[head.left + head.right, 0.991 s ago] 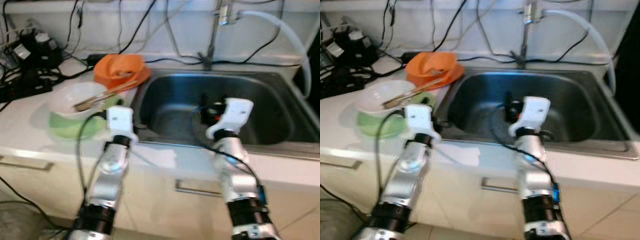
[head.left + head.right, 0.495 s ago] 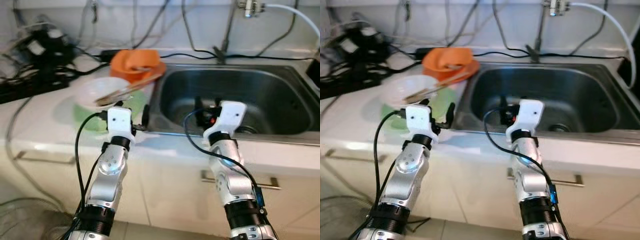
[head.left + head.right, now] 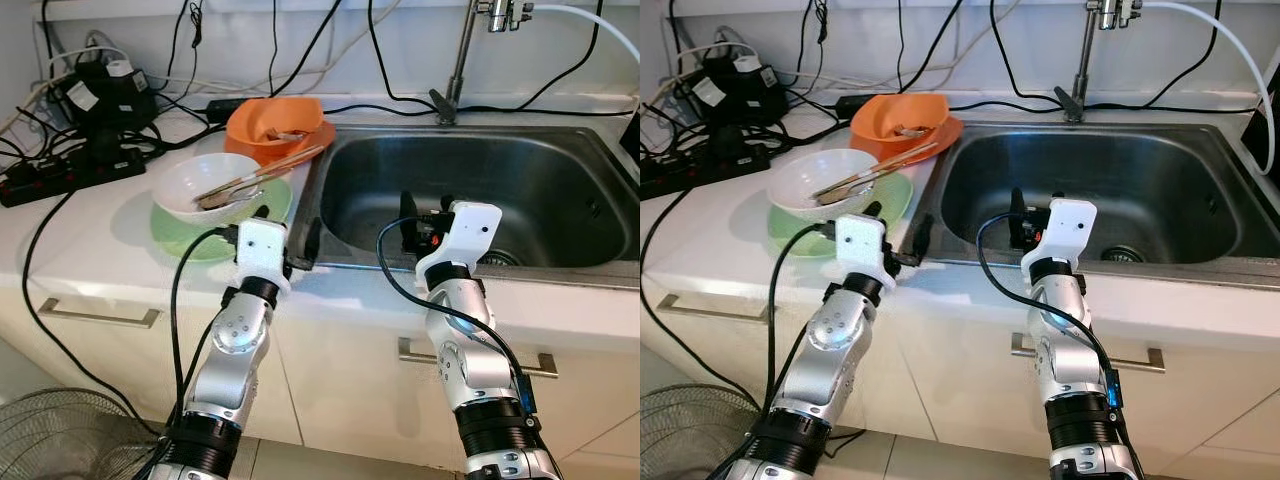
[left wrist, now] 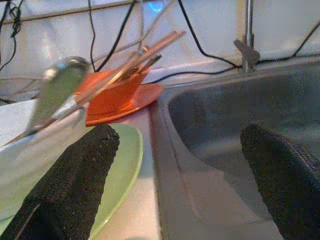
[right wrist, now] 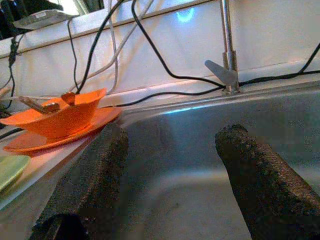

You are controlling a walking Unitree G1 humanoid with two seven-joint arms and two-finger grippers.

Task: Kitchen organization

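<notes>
A white bowl holding chopsticks and a spoon sits on a green plate on the white counter, left of the steel sink. Behind it an orange bowl rests on an orange plate. My left gripper is open and empty, hovering at the counter's front between the green plate and the sink's left rim. My right gripper is open too, holding nothing, over the sink's front rim and pointing into the basin.
A faucet stands behind the sink. Power strips and tangled black cables cover the counter's back left. A cabinet front with handles is below the counter, and a fan grille lies on the floor at the left.
The head camera has swung and steadied, so the whole picture shifted and sharpened. Both grippers stay open in about the same places by the sink rim.
</notes>
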